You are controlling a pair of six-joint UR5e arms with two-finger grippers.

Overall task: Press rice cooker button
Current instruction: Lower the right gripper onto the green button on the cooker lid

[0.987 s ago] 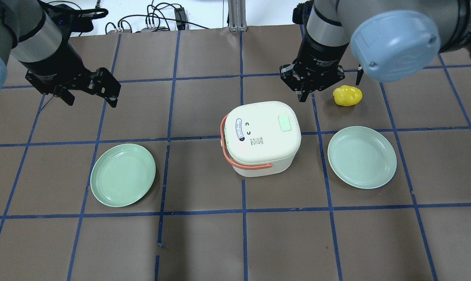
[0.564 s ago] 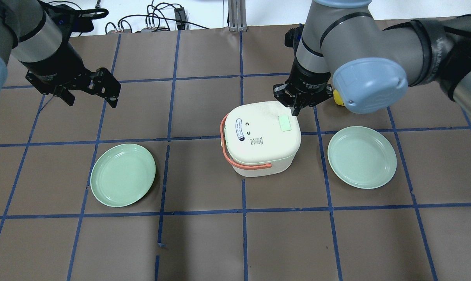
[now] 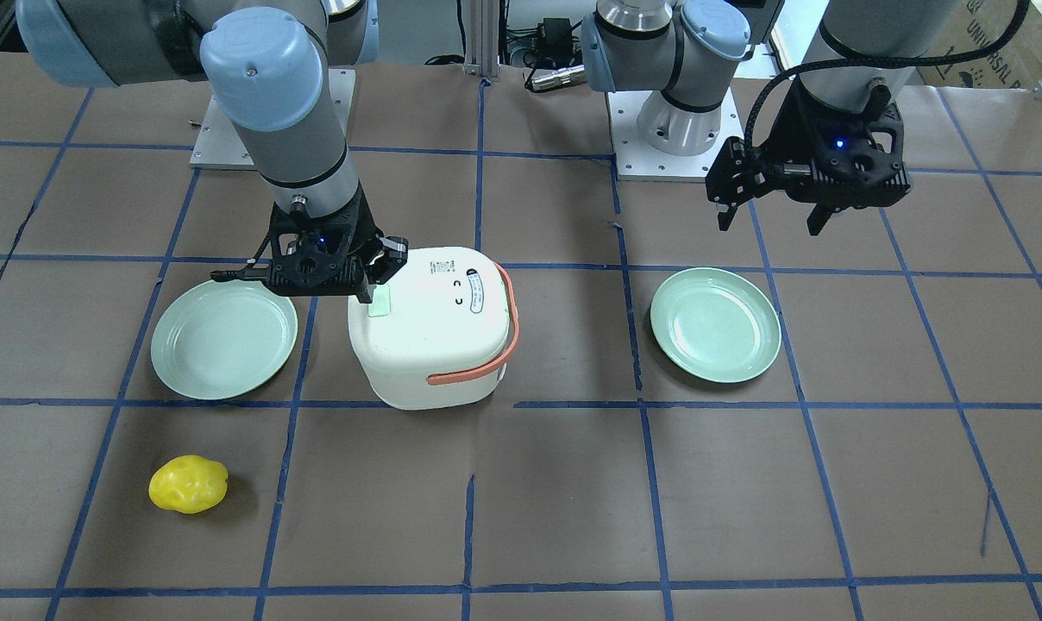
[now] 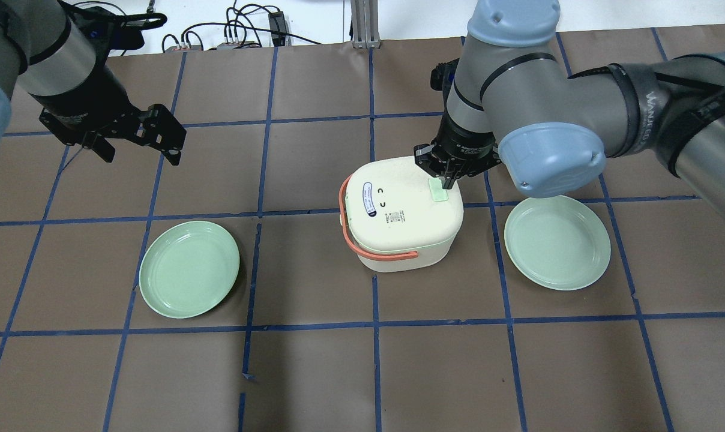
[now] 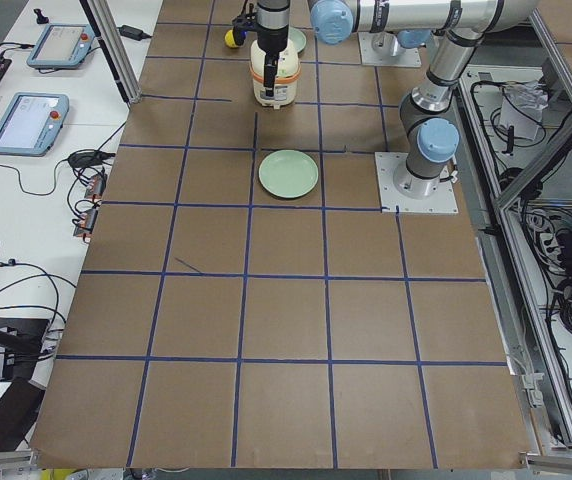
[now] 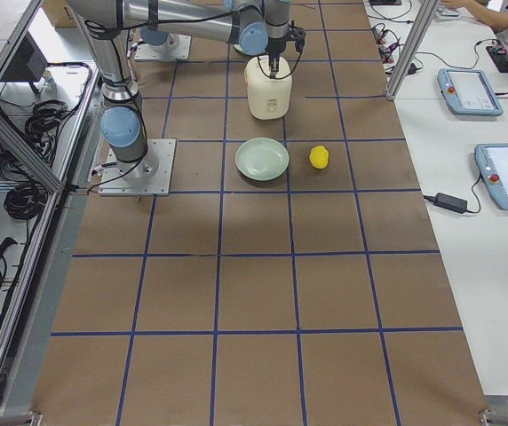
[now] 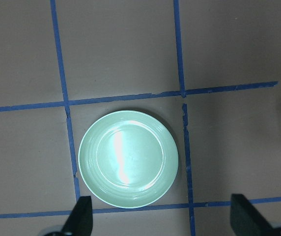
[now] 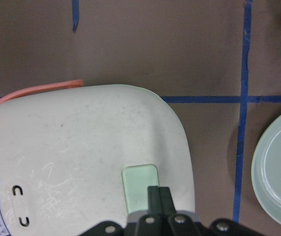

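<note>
Overhead exterior — plate (image 4: 557, 242) beside rice cooker (image 4: 398, 231)

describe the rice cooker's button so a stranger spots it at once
Find the cream rice cooker with the orange handle. On its lid, at the end opposite the oval label, sits the button: the only pale green rectangle, beneath the right gripper.

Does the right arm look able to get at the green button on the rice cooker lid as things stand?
Likely yes: the right gripper, shut, hangs directly over the button on the rice cooker, with nothing between them.
</note>
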